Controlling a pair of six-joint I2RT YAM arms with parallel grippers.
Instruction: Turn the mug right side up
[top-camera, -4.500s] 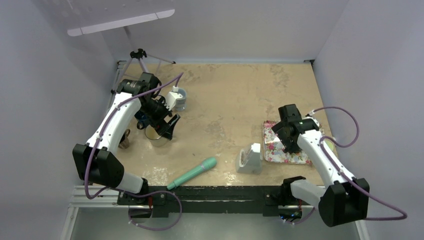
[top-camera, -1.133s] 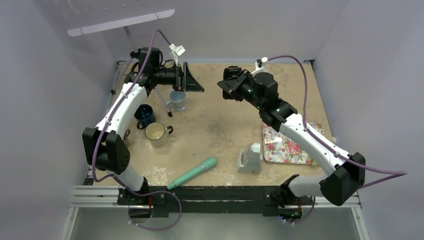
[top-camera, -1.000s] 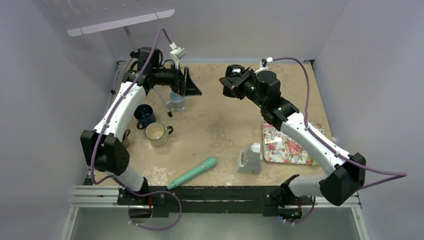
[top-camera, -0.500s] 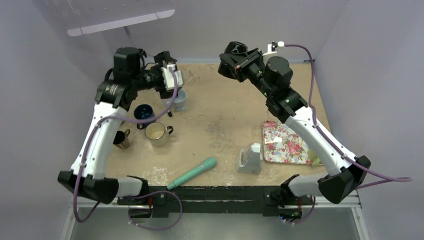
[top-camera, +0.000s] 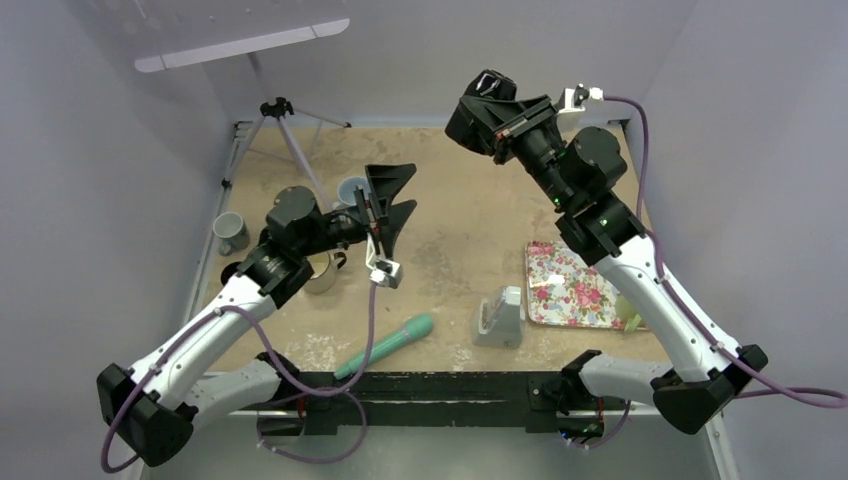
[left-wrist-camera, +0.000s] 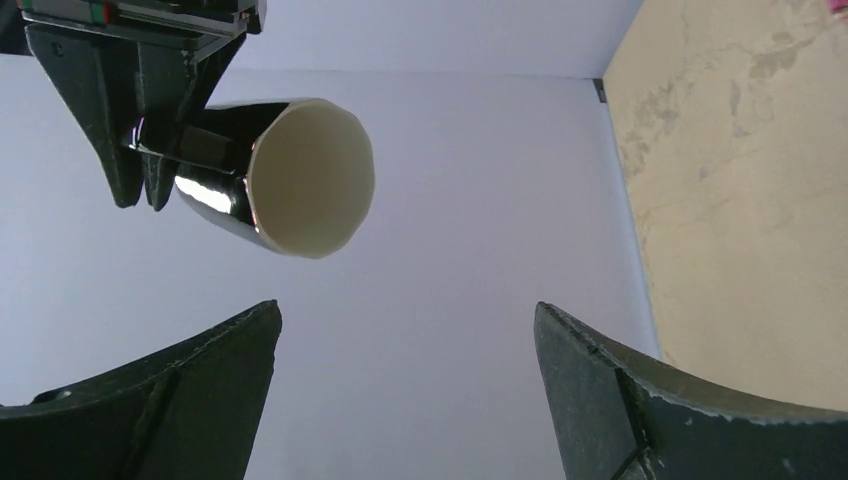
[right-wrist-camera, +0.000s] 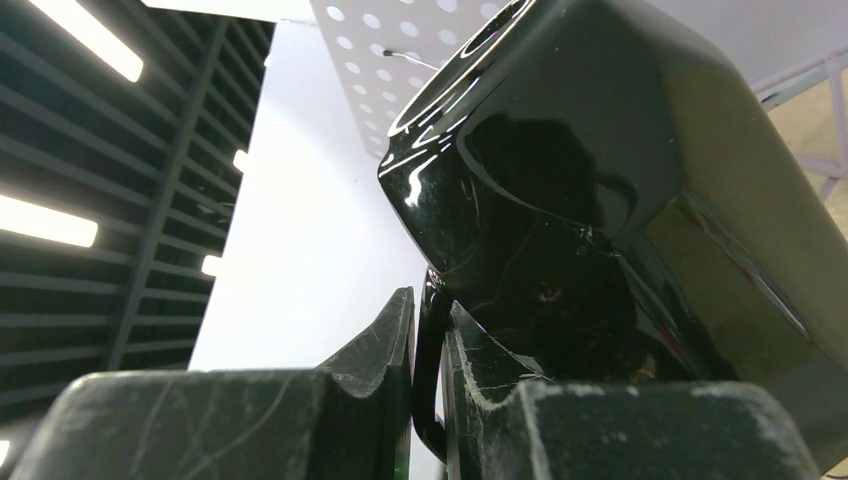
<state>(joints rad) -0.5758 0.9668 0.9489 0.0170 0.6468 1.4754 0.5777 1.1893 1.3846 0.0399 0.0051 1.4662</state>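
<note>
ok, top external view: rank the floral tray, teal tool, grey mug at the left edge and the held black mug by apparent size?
1. floral tray
2. teal tool, by length
3. grey mug
Unranked: black mug, held by the right gripper, sits raised nearer the camera; it looks clearly bigger than the grey mug.
</note>
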